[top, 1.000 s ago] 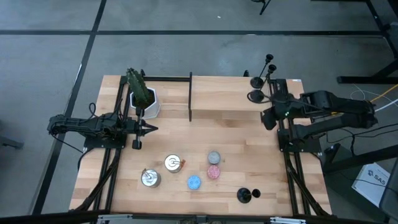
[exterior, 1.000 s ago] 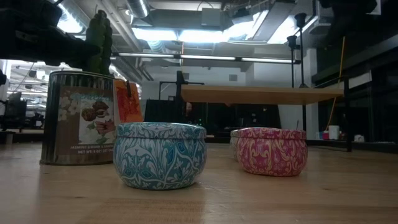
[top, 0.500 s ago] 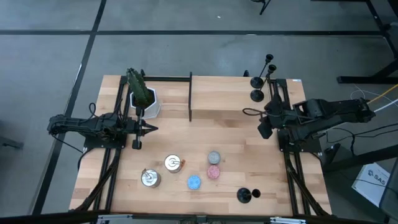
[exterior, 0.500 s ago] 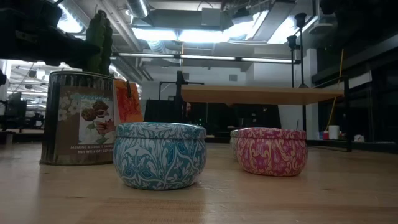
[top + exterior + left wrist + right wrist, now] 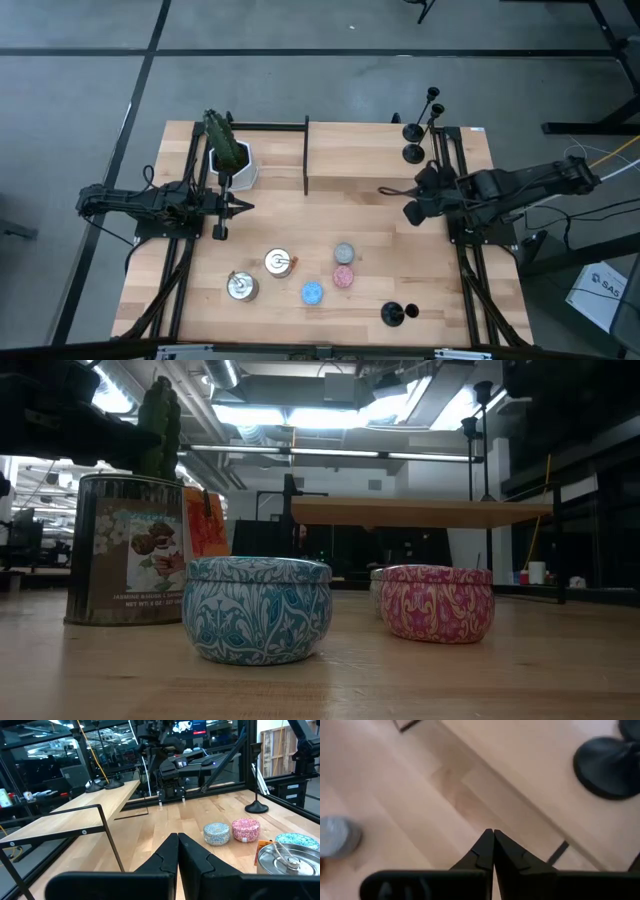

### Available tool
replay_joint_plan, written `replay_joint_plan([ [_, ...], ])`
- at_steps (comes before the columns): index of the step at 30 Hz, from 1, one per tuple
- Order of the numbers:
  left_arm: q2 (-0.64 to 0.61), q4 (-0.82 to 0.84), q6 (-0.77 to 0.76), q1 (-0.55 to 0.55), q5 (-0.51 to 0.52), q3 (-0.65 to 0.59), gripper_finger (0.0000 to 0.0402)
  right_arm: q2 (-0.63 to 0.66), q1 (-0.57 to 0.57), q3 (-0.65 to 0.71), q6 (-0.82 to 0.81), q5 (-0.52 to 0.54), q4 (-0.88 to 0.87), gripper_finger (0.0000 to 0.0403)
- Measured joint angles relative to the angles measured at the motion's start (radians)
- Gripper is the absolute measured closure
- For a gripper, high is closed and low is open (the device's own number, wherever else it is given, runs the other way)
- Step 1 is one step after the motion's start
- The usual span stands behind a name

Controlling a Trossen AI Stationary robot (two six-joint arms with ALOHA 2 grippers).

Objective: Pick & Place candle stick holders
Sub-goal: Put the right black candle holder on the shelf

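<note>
Listing, largest first.

Table: wooden top carrying everything below.

Shelf: raised board along the far edge, right of centre.

Left arm: parked at the left edge; left gripper has its jaws pressed together on nothing and points toward the table's centre.

Right arm: reaching in from the right edge; right gripper hangs over the shelf's near edge with its jaws closed and empty, tips aimed toward the left edge.

Plant pot: near the far-left corner.

Holders, three in view:
- two holders upright on the shelf's right end, near the far-right corner, their stems vertical. The right wrist view shows one dark round base close by.
- one holder alone by the near edge, toward the near-right corner, stem leaning toward the right edge as seen from above.

Silver tins: two, near the near edge, left of centre.

Small tins: grey, pink and blue, clustered near the near edge, centre.

Governing relation: the shelf pair lies behind and to the right of the right gripper's tips, toward the far-right corner; the lone holder sits well apart, toward the near edge. The right arm is nearer to all three; the left arm is far from each. Jaws would likely need to open before any grasp across a stem.
</note>
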State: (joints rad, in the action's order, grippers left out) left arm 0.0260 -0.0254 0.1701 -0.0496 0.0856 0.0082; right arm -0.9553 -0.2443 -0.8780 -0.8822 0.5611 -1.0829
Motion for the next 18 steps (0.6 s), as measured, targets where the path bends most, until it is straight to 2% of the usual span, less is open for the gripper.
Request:
replay_joint_plan([
  [3,0.000,0.000,0.000,0.000,0.000,0.000,0.0398,-0.001,0.000,0.029,0.001,0.074,0.071,0.0392],
  [7,0.000,0.000,0.000,0.000,0.000,0.000,0.0398,-0.001,0.000,0.063,0.019,0.123,0.144,0.0392],
  [18,0.000,0.000,0.000,0.000,0.000,0.000,0.0398,-0.002,0.003,0.145,0.000,0.160,0.236,0.0392],
])
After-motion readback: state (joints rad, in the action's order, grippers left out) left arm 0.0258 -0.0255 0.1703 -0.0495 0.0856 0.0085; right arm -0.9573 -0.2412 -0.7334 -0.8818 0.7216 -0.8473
